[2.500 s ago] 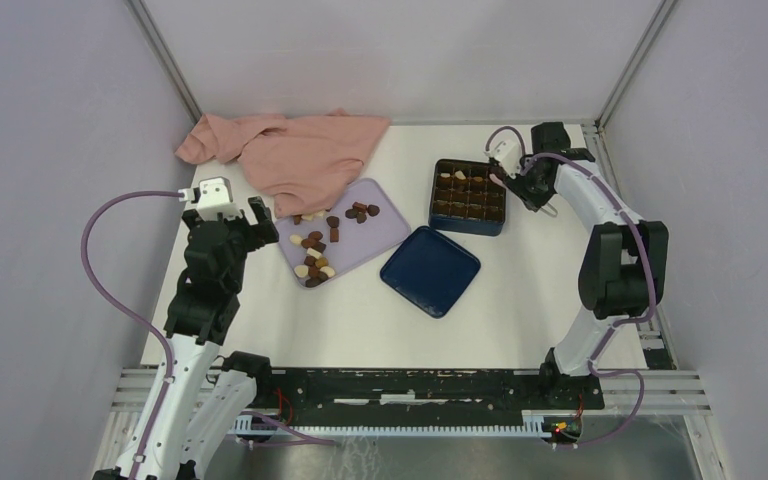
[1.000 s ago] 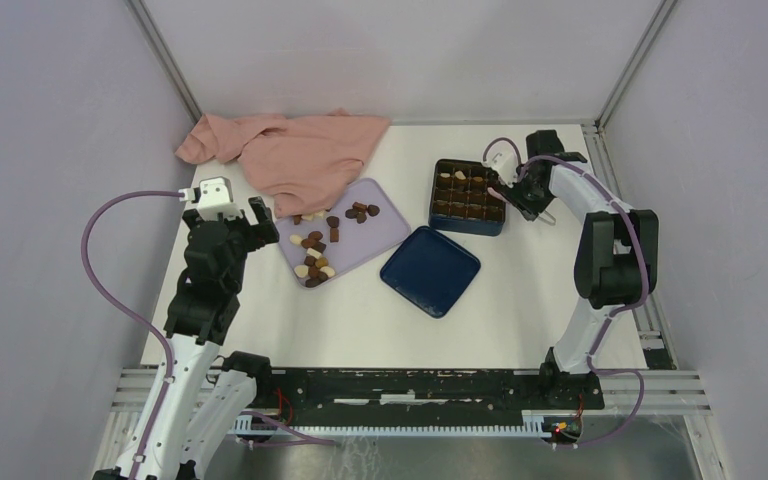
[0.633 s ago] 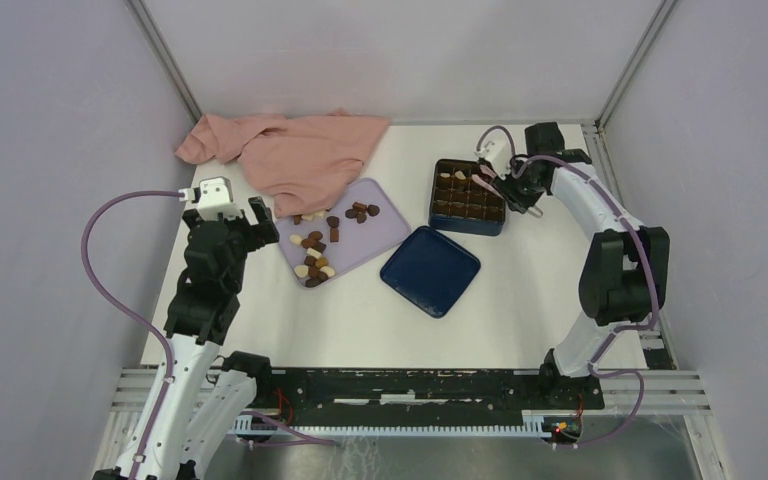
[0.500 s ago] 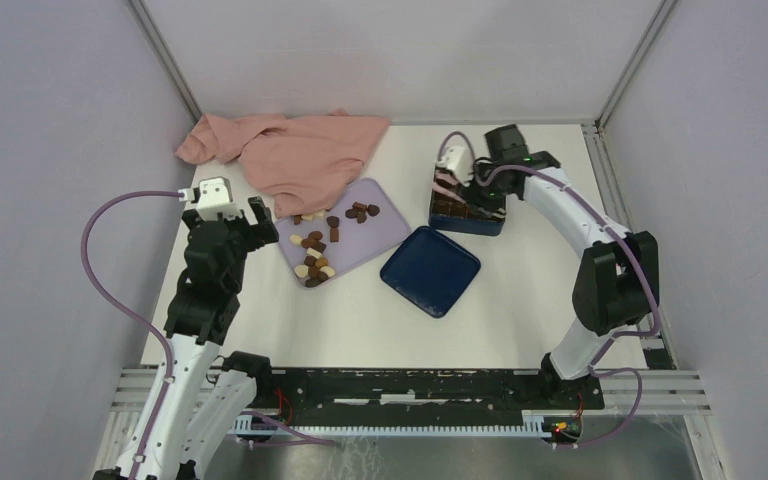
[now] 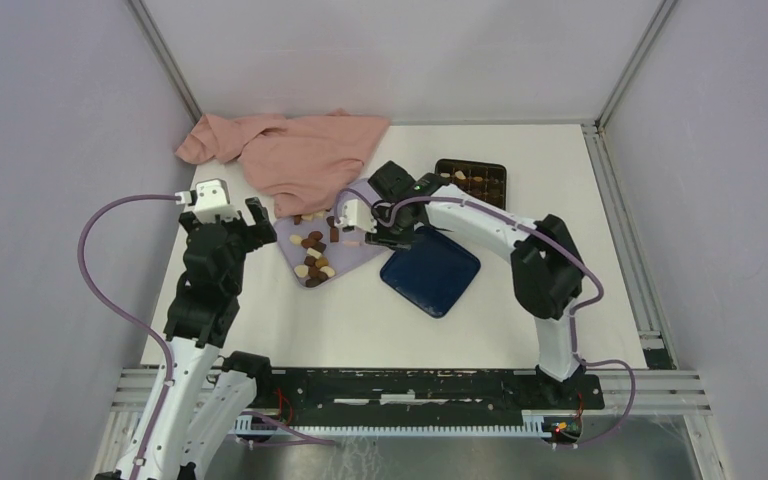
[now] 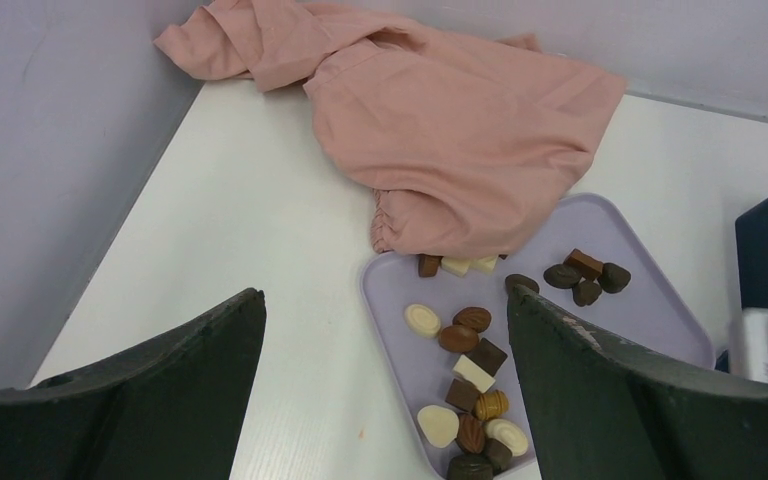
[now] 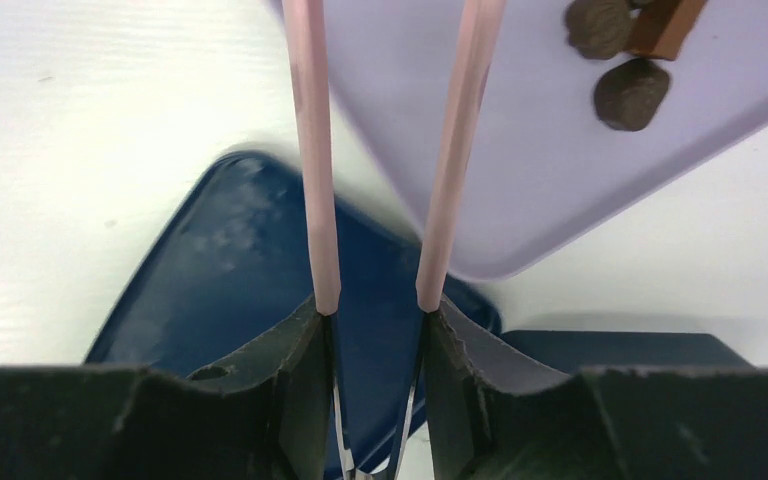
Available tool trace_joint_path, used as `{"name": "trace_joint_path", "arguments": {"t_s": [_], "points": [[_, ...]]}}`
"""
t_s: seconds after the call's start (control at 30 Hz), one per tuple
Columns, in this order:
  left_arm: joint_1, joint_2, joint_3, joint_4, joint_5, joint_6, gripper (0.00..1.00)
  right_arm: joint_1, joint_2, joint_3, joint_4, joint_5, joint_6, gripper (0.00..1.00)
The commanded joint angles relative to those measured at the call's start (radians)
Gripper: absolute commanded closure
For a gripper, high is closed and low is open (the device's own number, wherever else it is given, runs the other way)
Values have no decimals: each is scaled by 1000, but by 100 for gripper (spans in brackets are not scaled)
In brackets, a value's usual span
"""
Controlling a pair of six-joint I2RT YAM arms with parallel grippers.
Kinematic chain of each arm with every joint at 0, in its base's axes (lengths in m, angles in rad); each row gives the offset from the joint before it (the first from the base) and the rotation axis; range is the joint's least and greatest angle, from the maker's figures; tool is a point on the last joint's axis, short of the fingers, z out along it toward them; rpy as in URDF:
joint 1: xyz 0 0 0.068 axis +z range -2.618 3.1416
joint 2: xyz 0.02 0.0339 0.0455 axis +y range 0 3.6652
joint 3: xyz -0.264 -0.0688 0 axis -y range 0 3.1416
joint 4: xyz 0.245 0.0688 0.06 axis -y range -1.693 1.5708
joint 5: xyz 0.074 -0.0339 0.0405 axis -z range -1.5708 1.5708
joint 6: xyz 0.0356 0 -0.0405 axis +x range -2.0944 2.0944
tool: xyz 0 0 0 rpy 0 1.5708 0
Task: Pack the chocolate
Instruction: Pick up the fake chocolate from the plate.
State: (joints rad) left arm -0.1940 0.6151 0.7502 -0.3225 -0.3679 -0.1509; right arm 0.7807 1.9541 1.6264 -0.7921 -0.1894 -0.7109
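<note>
Your left hand (image 6: 385, 300) hangs wide open with nothing in it, above the table (image 6: 290, 250) at the lilac tray's (image 7: 540, 170) nine o'clock edge. Your right hand (image 7: 373, 315) is clamped on pink tweezers (image 7: 310, 150). Their prongs are parted and reach over the tray's four o'clock corner, with the tips out of shot. The chocolate (image 6: 458, 338) lies scattered on the tray in dark, brown and cream pieces, three dark ones near the prongs. A few more sit in the dark blue grid box (image 5: 503, 180) at the tray's two o'clock. The box lid (image 5: 435, 275) lies flat at four o'clock. A pink cloth (image 5: 290, 150) drapes over the tray's twelve o'clock edge.
</note>
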Motion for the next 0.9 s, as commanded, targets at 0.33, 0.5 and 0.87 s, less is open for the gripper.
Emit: {"name": "trace_joint_path", "arguments": {"t_s": [0.33,0.5,0.87], "points": [[0,-23,0,50,8,44,5,-30,259,295,-76,308,-8,59],[0,-24,2,51,18,42,5,-53,309,333,-97,331,9,58],[1,-19,3,51,26,45,5,-70,339,355,-117,309,17,58]]}}
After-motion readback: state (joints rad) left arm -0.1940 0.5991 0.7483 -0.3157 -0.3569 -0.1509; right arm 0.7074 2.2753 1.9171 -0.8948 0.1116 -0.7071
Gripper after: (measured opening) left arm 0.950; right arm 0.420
